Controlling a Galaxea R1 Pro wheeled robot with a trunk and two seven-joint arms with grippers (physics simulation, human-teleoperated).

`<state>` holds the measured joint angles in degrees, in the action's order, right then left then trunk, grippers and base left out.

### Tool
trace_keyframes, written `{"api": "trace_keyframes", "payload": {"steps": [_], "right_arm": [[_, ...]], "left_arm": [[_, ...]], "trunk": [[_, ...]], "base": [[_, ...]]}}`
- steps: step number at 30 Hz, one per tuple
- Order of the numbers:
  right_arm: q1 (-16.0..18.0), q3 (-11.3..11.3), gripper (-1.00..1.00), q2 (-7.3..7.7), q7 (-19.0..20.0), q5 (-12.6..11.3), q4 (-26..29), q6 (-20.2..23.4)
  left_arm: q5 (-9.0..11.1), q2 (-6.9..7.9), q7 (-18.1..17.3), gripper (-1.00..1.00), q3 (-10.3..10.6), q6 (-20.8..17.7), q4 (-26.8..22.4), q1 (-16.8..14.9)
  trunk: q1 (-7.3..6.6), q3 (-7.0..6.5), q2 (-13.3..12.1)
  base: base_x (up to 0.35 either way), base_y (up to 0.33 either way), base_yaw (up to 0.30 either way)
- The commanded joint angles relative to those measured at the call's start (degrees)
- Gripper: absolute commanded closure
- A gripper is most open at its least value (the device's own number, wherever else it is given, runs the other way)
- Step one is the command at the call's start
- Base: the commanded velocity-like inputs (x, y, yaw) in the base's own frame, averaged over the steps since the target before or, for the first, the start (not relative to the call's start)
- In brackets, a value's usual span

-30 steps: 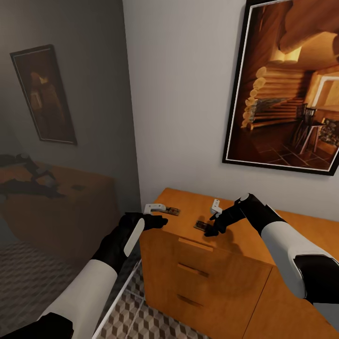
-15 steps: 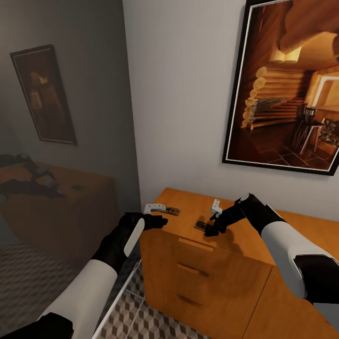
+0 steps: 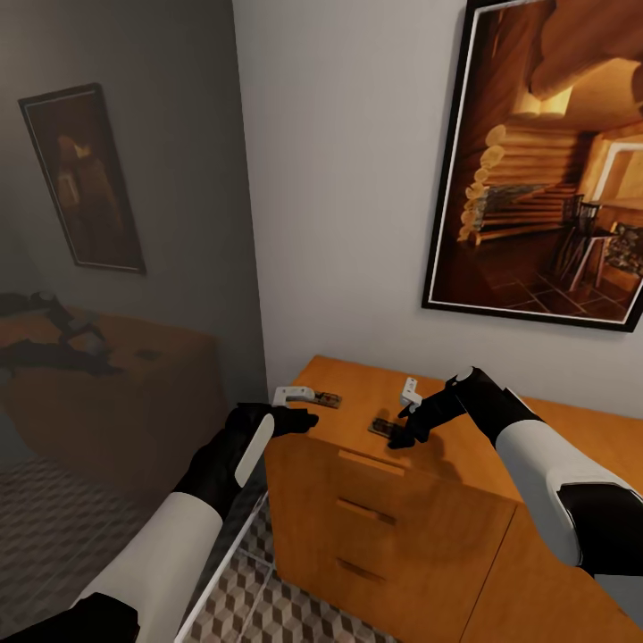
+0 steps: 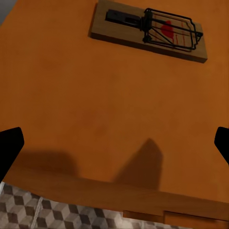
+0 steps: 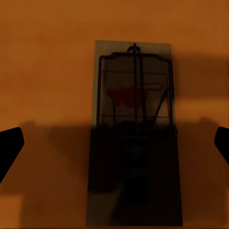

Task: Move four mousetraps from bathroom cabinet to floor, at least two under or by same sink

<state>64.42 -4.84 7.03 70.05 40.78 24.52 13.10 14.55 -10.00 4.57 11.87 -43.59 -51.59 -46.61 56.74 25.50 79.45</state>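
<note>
On the smooth top of the orange-brown cabinet [image 3: 464, 464] lie two mousetraps. One mousetrap [image 3: 326, 399] [image 4: 148, 31] rests near the top's left corner, a short way beyond my left gripper [image 3: 308, 406] [image 4: 114, 148], which is open and holds nothing, its fingertips [image 4: 9, 149] wide apart over bare wood. The other mousetrap [image 3: 384, 427] [image 5: 134, 129] lies directly under my right gripper [image 3: 404, 418] [image 5: 114, 148], also open, with a fingertip [image 5: 9, 145] on either side of the board and apart from it. The bathroom floor [image 3: 268, 607] shows below the cabinet's left side.
Three drawer fronts with slim bar handles [image 3: 366, 513] face me. A large framed log-cabin picture [image 3: 545, 170] hangs on the white wall behind the cabinet. A dark glass panel [image 3: 116, 268] with a white lower frame stands close to the left of my left arm.
</note>
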Motion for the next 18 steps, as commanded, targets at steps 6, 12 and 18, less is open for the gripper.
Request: {"api": "trace_keyframes", "payload": {"steps": [6, 12, 18], "right_arm": [[0.00, 0.00, -1.00, 0.00, 0.00, 0.00, 0.00, 0.00], [0.00, 0.00, -1.00, 0.00, 0.00, 0.00, -0.06, 0.00], [0.00, 0.00, -1.00, 0.05, 0.00, 0.00, -0.08, 0.03]], "left_arm": [[0.00, 0.00, 0.00, -1.00, 0.00, 0.00, 0.00, 0.01], [0.03, 0.00, 0.00, -1.00, 0.00, 0.00, 0.00, -0.02], [0.02, 0.00, 0.00, -1.00, 0.00, 0.00, 0.00, 0.01]], "trunk": [[0.89, 0.72, 1.62], [0.89, 0.72, 1.62], [0.89, 0.72, 1.62]], "base": [[0.000, 0.000, 0.000], [0.000, 0.000, 0.000], [0.000, 0.000, 0.000]]}}
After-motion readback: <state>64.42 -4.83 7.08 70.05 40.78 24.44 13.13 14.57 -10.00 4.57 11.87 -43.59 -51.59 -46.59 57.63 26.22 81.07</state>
